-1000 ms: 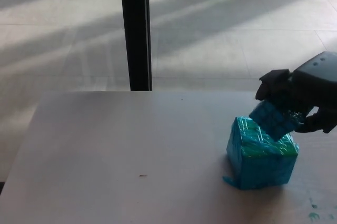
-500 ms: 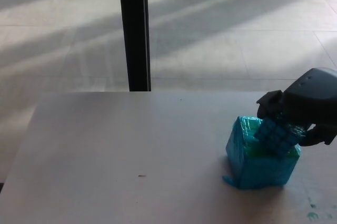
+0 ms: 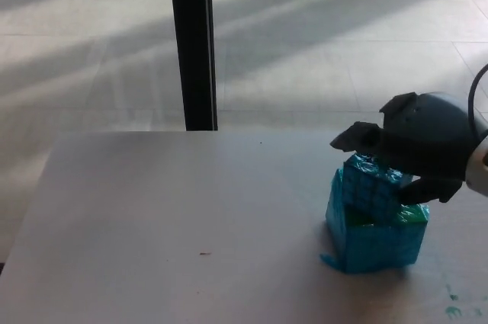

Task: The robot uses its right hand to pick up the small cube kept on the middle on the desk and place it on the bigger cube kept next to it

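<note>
I see the right robot hand [image 3: 415,149] reaching in from the right, hovering just above the cubes with its fingers [image 3: 352,138] spread apart and holding nothing. Directly beneath it, the small cube [image 3: 370,188] sits on top of the bigger cube [image 3: 374,236], near the counter's [image 3: 175,225] right side; whether a finger touches it, I cannot tell.
</note>
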